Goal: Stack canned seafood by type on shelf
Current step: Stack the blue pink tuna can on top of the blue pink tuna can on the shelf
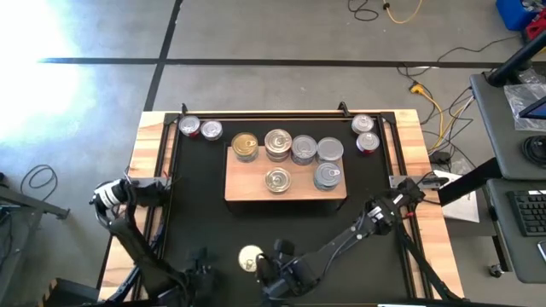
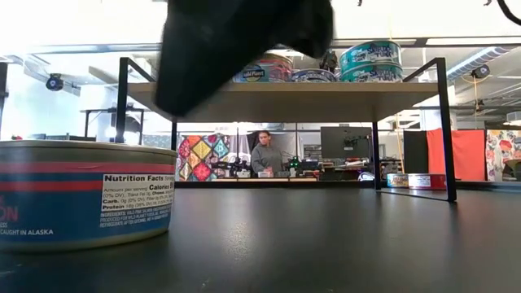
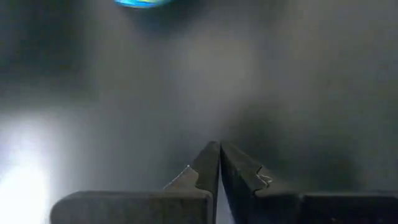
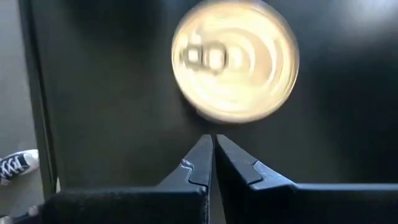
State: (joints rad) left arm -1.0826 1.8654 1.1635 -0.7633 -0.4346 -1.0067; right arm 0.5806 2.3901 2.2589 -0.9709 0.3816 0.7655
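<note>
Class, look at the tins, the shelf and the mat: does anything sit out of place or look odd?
One gold-lidded tin sits alone on the mat's near edge, by the shut right gripper, far from the tins on the shelf. Four more tins rest at the mat's far corners. Nothing is tipped or spilled.

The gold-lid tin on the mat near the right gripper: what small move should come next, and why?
Probably open the right gripper: its fingers are shut, pointing at the gold-lid tin lying loose on the black mat, not yet on the shelf. The left gripper waits, shut.
</note>
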